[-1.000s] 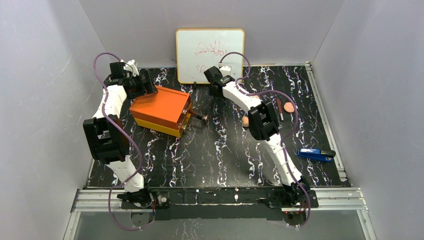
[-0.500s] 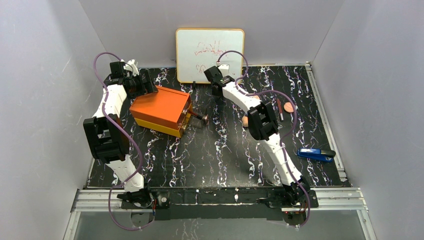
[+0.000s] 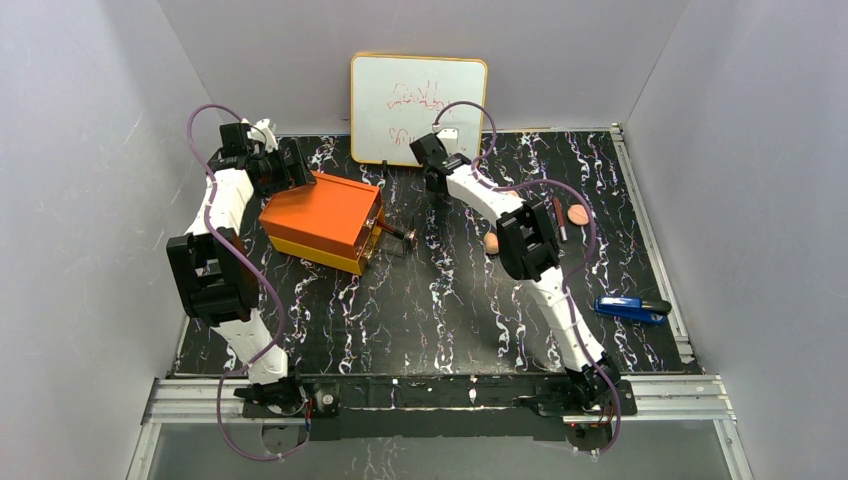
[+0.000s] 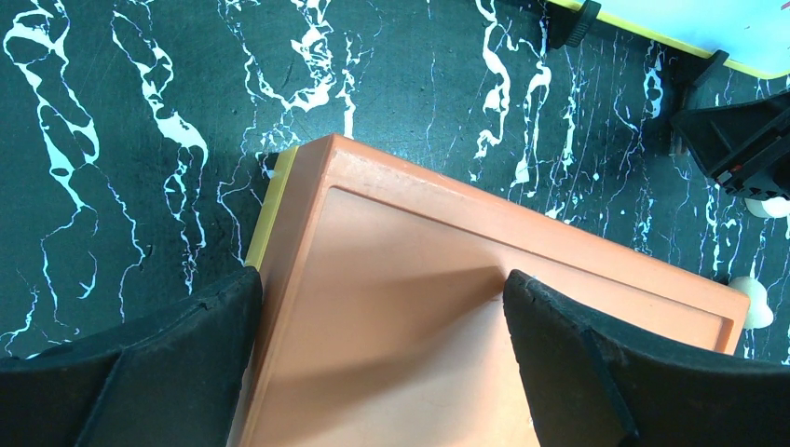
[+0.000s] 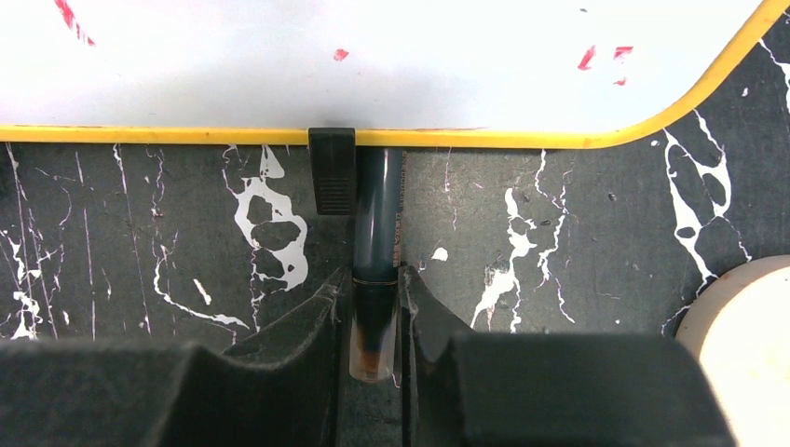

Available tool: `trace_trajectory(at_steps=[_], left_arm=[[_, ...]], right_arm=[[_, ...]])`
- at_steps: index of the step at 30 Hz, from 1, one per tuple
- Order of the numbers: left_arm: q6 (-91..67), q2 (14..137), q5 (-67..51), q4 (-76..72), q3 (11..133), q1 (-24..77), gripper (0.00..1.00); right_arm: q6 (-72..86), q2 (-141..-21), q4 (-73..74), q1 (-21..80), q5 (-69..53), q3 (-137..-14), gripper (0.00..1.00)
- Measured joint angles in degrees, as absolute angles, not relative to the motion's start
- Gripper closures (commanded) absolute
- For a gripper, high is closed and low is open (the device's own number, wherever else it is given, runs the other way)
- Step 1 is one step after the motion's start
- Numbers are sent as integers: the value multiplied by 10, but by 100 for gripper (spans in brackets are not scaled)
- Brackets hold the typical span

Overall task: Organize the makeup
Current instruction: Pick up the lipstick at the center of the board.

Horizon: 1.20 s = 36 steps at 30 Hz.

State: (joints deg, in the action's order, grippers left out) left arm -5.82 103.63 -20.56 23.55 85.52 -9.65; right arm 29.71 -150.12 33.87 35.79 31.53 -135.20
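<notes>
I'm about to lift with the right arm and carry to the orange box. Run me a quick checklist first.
1. Grip: the right gripper is closed on the dark pencil, with a finger on each side: ok.
2. Grip position: it is near the clear-capped end, not the middle, so whether the pencil lifts level: cannot tell.
3. Clearance: the whiteboard foot sits right beside the pencil, whose far end meets the whiteboard frame: not ok, draw back before raising.
4. Other arm: the left gripper is open over the orange box, holding nothing: ok.
5. Box open to receive it: not ok, it is closed.
</notes>
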Motion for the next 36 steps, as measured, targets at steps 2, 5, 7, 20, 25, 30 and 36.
trace_trajectory(at_steps=[2, 5, 7, 20, 25, 30, 36], left_arm=[[-58, 1036, -206, 236, 855, -96, 5], [-58, 1035, -206, 235, 854, -96, 5], [-58, 1034, -206, 233, 851, -96, 5], [-61, 1022, -204, 217, 834, -96, 5], [-62, 1019, -203, 212, 828, -96, 5], [-63, 1016, -203, 208, 824, -96, 5], [-63, 1013, -202, 204, 820, -96, 5]], right_arm=[[298, -1487, 322, 358, 315, -1324, 99], [300, -1470, 313, 358, 314, -1294, 99], [303, -1460, 310, 358, 314, -1277, 99], [338, -1346, 313, 365, 313, -1096, 99], [352, -1296, 319, 383, 314, -1018, 99], [350, -1248, 333, 407, 291, -956, 99], [300, -1203, 369, 417, 257, -932, 99]])
